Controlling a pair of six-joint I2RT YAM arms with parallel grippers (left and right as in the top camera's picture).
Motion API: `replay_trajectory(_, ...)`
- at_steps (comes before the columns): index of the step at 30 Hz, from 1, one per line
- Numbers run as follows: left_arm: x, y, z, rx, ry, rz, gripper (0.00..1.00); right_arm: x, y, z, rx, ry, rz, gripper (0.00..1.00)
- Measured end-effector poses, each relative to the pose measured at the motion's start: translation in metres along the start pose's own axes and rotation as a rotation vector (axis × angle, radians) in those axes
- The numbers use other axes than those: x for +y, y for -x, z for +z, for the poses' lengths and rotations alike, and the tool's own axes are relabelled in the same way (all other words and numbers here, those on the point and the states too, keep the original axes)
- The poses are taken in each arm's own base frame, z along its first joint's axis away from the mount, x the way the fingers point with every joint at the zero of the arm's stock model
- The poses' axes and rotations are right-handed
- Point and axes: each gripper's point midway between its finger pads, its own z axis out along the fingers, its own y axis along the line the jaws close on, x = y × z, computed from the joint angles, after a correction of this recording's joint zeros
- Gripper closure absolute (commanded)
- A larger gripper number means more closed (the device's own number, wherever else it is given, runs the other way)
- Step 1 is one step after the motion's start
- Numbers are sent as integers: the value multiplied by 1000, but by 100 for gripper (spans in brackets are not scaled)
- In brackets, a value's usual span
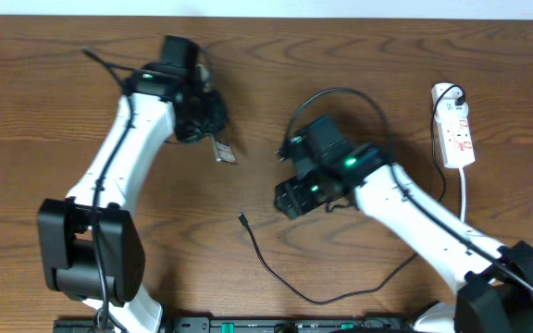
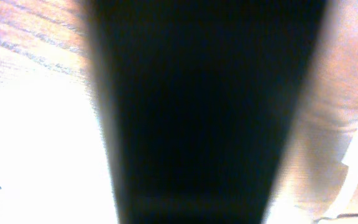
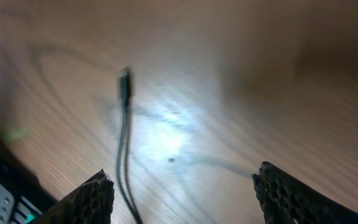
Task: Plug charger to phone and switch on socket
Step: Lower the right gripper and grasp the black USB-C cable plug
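The phone (image 1: 223,150) is seen edge-on at the tip of the left gripper (image 1: 202,118), whose fingers are closed and are judged to be clamped on it. In the left wrist view only a blurred dark slab is shown, so the grip itself cannot be confirmed. The right gripper (image 3: 182,180) is held low over the table (image 1: 44,111) with its fingers spread wide and nothing between them. The charger (image 1: 285,282) is seen lying loose, with its connector tip (image 3: 125,84) ahead of the gap and off to one side. From here the tip could be missed or pushed away if the fingers are lowered off-centre, since the thin cable is easily slid across the table. If the tip is pinched crookedly, the port could be missed and the phone levered out of its hold. The socket (image 1: 453,125) lies well apart at the far right, its switch not yet reached.
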Motion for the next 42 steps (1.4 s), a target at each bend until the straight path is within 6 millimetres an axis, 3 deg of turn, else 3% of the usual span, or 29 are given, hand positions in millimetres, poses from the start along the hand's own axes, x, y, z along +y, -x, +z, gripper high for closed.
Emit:
replay_trajectory(4, 13, 9, -15, 34, -104, -102, 92, 31, -14, 37, 64, -28, -129, 28)
replay_trajectory(5, 19, 12, -19, 38, -124, -130, 92, 39, -22, 53, 100, -36, -166, 28)
replay_trajectory(7, 30, 15, -25, 43, -137, -175, 93, 45, -33, 68, 142, -50, -199, 28)
replay_trajectory(9, 45, 18, -33, 46, -142, -222, 93, 48, -57, 93, 246, -104, -252, 28)
replay_trajectory(11, 53, 19, -36, 49, -141, -239, 93, 47, -61, 94, 288, -144, -270, 32)
replay_trajectory(15, 56, 14, -38, 72, -146, -237, 92, 52, -41, 97, 266, -184, -290, 44)
replay_trajectory(18, 55, 12, -38, 79, -148, -218, 93, 41, -43, 97, 289, -231, -273, 48)
replay_trajectory(22, 56, 10, -38, 84, -147, -194, 93, -6, -52, 79, 350, -429, -175, 52)
replay_trajectory(27, 55, 10, -38, 83, -150, -179, 93, -54, -41, 63, 332, -536, -36, 52)
replay_trajectory(31, 55, 10, -38, 83, -150, -178, 93, -77, -33, 59, 311, -506, 78, 47)
replay_trajectory(38, 55, 10, -38, 83, -150, -178, 92, -72, -27, 66, 286, -379, 226, 36)
replay_trajectory(39, 55, 10, -38, 83, -150, -178, 93, -72, -25, 66, 277, -377, 247, 32)
replay_trajectory(41, 55, 10, -38, 83, -150, -178, 93, -72, -23, 69, 255, -375, 276, 15)
replay_trajectory(42, 55, 10, -38, 83, -150, -178, 93, -72, -23, 71, 247, -376, 293, 1)
